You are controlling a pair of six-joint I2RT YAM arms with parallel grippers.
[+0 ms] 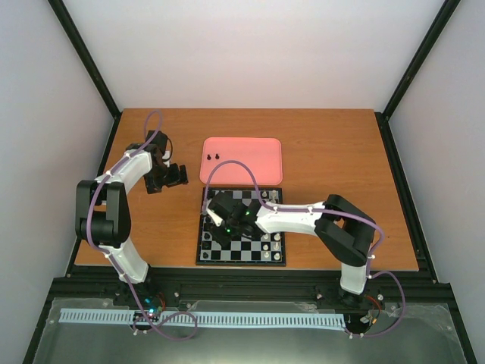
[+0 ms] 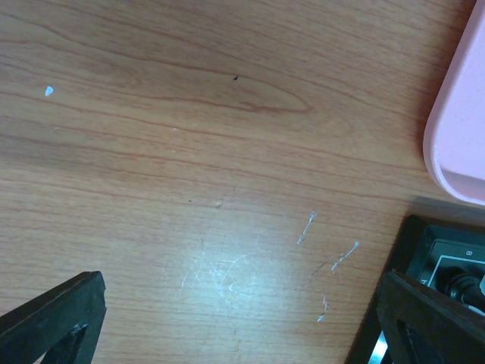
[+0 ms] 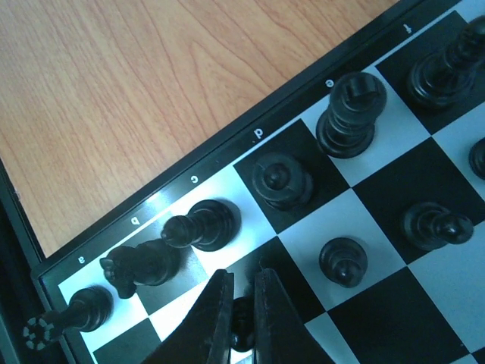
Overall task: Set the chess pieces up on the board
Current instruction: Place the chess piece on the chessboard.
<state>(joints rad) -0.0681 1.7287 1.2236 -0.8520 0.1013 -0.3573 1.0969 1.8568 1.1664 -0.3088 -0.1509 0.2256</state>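
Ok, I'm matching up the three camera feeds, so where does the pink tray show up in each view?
Top external: the pink tray lies near the picture's centre, just beyond the board.
Left wrist: only the tray's rounded corner shows, at the right edge.
Right wrist: not in view.
Shared landmark: the board's dark border, a corner at the lower right in the left wrist view and a diagonal band in the right wrist view.

Crowded around right claw [image 3: 242,279]: pawn [image 3: 241,327] filling its gap, black pieces [image 3: 203,225] close ahead and to the right. Free bare surface [image 2: 189,152] below wide-spread left claw [image 2: 242,326]; pink tray [image 2: 462,114] and board [image 2: 419,250] blocking rightward.
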